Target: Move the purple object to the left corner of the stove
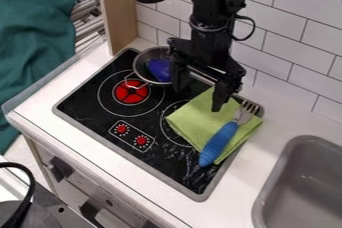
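Camera view: at left, your round silver metal pan [139,64] sits toward the back of the black glass stove [87,114], with the smooth purple object [159,70] inside it. Next, the black two-finger gripper [198,92] hangs spread open, holding nothing, between the pan and the folded green cloth [187,117]. On that cloth, you have a fork with a thick blue handle [219,143]. Farthest right is the grey sink [294,192].
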Available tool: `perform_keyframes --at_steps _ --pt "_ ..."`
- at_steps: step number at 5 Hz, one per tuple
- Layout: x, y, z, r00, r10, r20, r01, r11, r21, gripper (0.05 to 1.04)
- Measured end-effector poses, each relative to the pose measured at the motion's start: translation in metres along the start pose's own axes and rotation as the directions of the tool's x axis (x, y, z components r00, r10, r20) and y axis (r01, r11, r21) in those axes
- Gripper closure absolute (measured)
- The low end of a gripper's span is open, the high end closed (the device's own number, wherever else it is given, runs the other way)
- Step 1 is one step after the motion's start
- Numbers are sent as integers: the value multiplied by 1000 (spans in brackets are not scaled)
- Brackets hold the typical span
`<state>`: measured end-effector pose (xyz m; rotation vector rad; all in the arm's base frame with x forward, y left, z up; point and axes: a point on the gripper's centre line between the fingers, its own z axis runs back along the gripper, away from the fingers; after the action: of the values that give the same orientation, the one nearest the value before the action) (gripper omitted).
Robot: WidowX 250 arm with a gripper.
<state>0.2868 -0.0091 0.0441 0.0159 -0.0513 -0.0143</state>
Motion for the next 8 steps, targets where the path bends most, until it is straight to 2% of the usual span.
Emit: perform_keyframes --at_steps 1,2,3,4,5,6,7,8 --pt "-4 0 -9 999 3 -34 -3 1000 -4 73" --pt "8 16 -11 998 54 -31 -54 998 -21 73" --pt "23 40 -12 988 152 -10 -152 987 -48 73" --pt "34 70 -12 965 263 25 -261 964 -52 73" --pt "39 91 -18 924 382 8 -381 923 -44 73" --pt "42 101 -29 857 514 -37 -514 857 -2 73" --pt "48 102 -35 771 634 -58 -630 773 71 73" --pt "53 98 -40 687 725 -43 -719 688 103 73"
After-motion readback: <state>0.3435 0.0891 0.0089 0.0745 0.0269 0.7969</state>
